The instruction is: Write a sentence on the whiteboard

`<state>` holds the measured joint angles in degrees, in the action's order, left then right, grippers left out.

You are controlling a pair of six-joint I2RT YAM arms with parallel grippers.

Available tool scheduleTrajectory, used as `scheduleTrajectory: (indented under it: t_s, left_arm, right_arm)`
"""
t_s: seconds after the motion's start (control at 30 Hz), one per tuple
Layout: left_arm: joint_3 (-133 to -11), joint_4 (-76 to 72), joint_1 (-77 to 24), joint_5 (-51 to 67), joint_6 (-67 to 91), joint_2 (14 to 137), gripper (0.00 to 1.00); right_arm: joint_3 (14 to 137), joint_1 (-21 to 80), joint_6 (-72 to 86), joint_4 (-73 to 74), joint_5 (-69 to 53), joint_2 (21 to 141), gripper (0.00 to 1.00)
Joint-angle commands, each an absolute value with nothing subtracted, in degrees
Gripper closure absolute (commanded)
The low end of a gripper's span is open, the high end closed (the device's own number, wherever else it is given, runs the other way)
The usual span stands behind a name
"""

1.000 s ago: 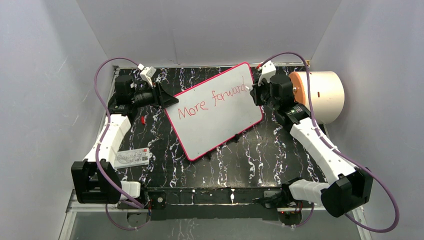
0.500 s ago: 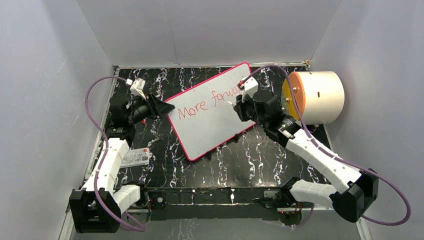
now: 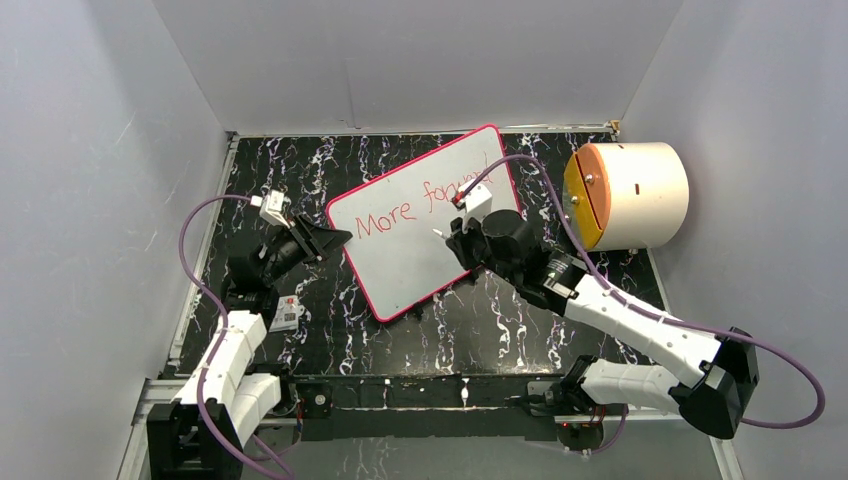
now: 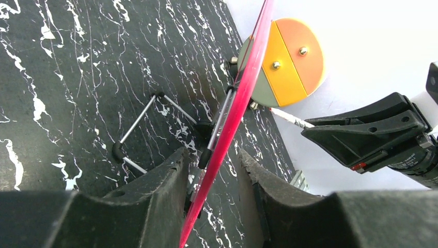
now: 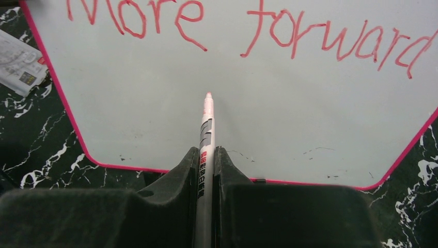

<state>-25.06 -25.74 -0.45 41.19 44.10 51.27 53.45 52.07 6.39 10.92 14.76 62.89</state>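
Pinching a marker, the right gripper is pointing under the sentence, "More forward". The left gripper is sitting half-open around the whiteboard's edge.

I log: the sentence with its end hidden behind my right hand, the marker with its rear buried within that hand, and the card with unreadable print.

The board stands propped on a wire stand mid-surface, blocking the middle. The left fingers straddle its left rim, with a slim gap on each side. The right fingers, clamped on a marker, hang over its bare lower half. Open surface lies in front of the board. A cylinder fills the far right, and a card lies near left. 3 walls close in.
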Motion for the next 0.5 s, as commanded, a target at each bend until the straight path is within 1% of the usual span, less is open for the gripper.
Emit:
scheduleTrajectory:
  t_s: [0.0, 0.37, 0.47]
  left_arm:
    - [-25.3, -29.4, -0.1, 43.7, 44.2, 50.2, 0.65]
    - [-30.0, -21.2, -0.1, 50.6, 34.6, 55.7, 0.67]
    - [-29.9, -21.2, -0.1, 50.9, 33.7, 56.4, 0.73]
  right_arm:
    - [53.1, 54.7, 7.4, 5.3, 17.1, 62.1, 1.00]
    - [52.4, 58.5, 7.4, 3.7, 19.8, 62.7, 1.00]
    - [52.6, 59.1, 7.4, 3.8, 20.2, 63.1, 1.00]
